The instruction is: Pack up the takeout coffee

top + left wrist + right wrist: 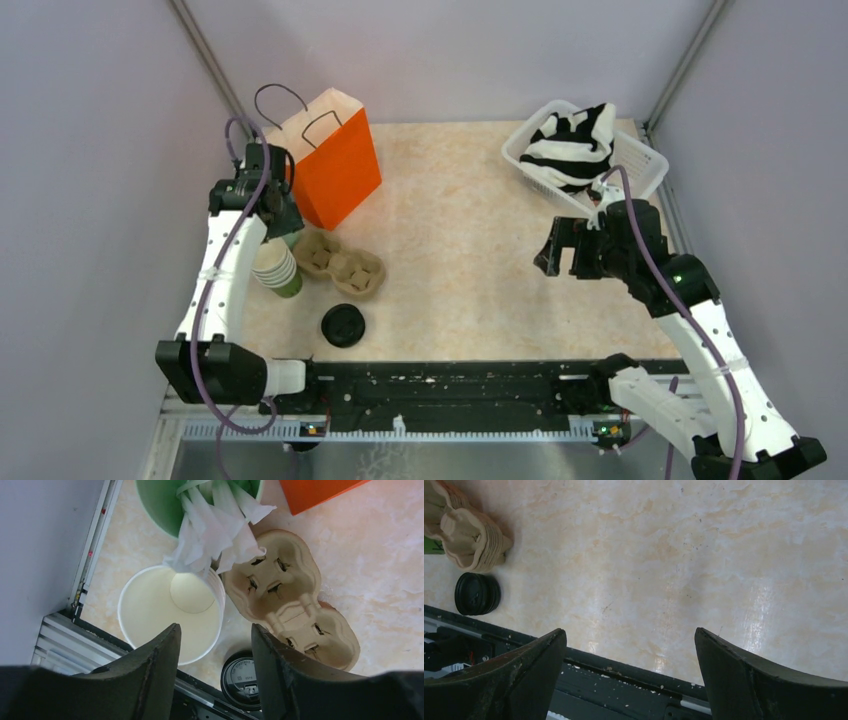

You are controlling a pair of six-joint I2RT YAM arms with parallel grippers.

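Observation:
No green cup with a black lid shows in any view; the takeout coffee is hidden or out of view. My left gripper [272, 212] is open and empty, hovering over a stack of lidless green cups [278, 268] with cream insides [170, 612]. A loose black lid [343, 325] lies near the table's front edge and shows between my left fingers in the left wrist view [247, 680]. My right gripper [560, 252] is open and empty above bare table at the right, its fingers [719, 655] spread wide.
A brown pulp cup carrier [340, 262] lies beside the cup stack. An orange paper bag [335, 160] stands at the back left. A green cup holding white paper pieces [165, 505] stands near it. A white basket [640, 165] with a striped cloth sits back right.

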